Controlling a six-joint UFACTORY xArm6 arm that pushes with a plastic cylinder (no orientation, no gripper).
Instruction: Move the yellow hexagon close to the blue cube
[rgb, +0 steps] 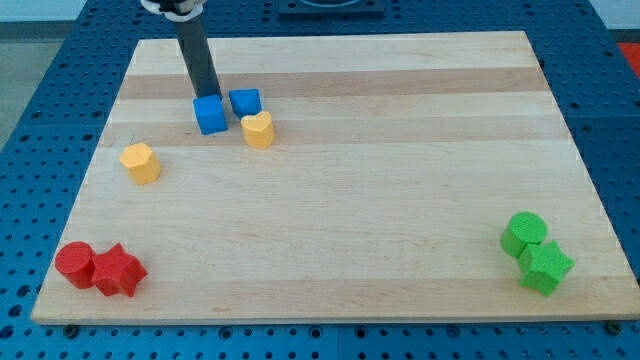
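The yellow hexagon (141, 163) sits near the worktop's (330, 240) left edge, well apart from the blue cube (210, 115) up and to its right. My tip (207, 96) touches that cube's top side. No jaws here.

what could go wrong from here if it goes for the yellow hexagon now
1. My tip sits at the top edge of a blue block, so moving toward the yellow hexagon may drag that block along.
2. The second blue block and the yellow heart crowd that block; a hard push could scatter them.
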